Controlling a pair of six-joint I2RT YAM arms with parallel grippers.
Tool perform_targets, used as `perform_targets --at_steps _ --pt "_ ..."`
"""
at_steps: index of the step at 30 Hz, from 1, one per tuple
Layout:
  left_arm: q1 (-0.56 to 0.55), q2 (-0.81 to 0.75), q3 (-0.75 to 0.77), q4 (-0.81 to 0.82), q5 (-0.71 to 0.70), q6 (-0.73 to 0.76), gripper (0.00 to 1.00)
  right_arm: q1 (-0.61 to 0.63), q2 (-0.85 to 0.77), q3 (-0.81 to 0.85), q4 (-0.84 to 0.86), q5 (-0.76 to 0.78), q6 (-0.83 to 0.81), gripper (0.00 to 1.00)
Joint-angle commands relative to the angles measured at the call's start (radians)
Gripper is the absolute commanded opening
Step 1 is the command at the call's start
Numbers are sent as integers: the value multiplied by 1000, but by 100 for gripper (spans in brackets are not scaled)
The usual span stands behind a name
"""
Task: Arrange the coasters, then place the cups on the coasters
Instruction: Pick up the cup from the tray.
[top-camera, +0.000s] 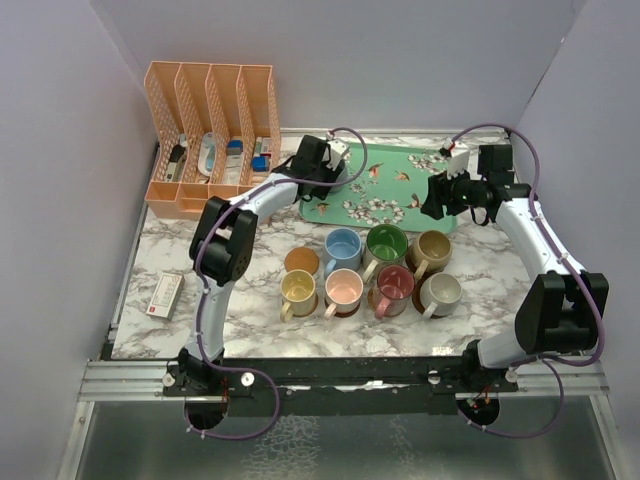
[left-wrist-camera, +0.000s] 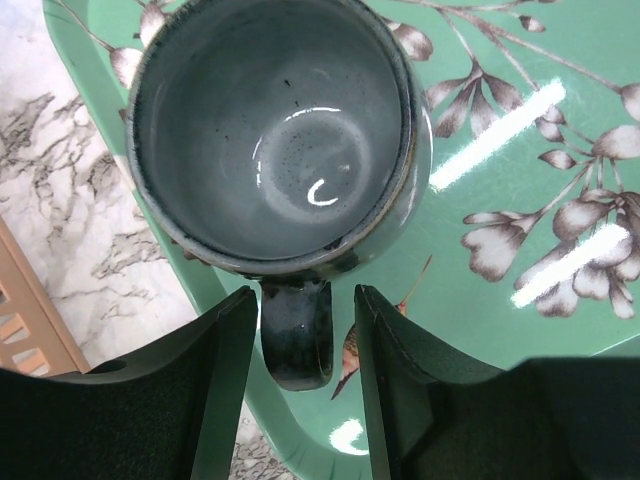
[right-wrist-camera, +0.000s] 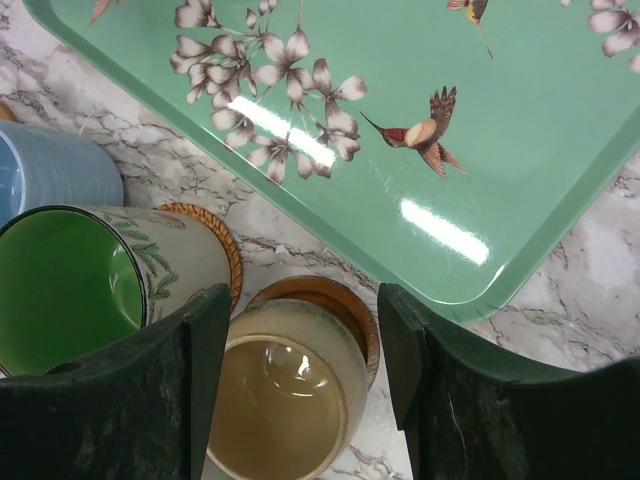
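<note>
Seven cups sit in two rows on the marble table (top-camera: 250, 325), just in front of the teal floral tray (top-camera: 400, 205). Back row: blue cup (top-camera: 343, 245), green cup (top-camera: 386, 243), tan cup (top-camera: 432, 250). Front row: yellow cup (top-camera: 298, 290), pink cup (top-camera: 344, 290), dark red cup (top-camera: 395, 287), cream cup (top-camera: 440, 293). Coaster edges show under several of them. One bare coaster (top-camera: 301, 261) lies left of the blue cup. The eighth, the grey cup (left-wrist-camera: 275, 130), stands upright at the tray's left end, on no coaster. Left gripper (left-wrist-camera: 305, 340): jaws apart, straddling the grey cup's handle (left-wrist-camera: 297, 345), a gap on each side, not clamped. Right gripper (right-wrist-camera: 305, 380): jaws apart above the tan cup, which sits on a brown coaster (right-wrist-camera: 335, 300) just beside the tray corner; no grip seen. An orange file rack (top-camera: 210, 120) stands back left, and a small white box (top-camera: 165, 295) lies near the left edge.
</note>
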Motion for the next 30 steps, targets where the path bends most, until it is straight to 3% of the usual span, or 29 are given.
perform_targets --at_steps 1,4,12,25,30 --pt "8 32 38 -12 22 -4 47 1 11 4 -6 -21 -19 61" --pt "11 35 39 -12 32 -10 46 1 15 4 -7 -21 -20 61" --pt "16 49 53 -12 46 -12 33 1 22 8 -15 -22 -22 60" --pt "37 -50 14 -24 119 45 0 1 23 8 -16 -24 -22 60" --pt "50 -135 -39 -19 176 57 0 1 19 8 -16 -26 -22 60"
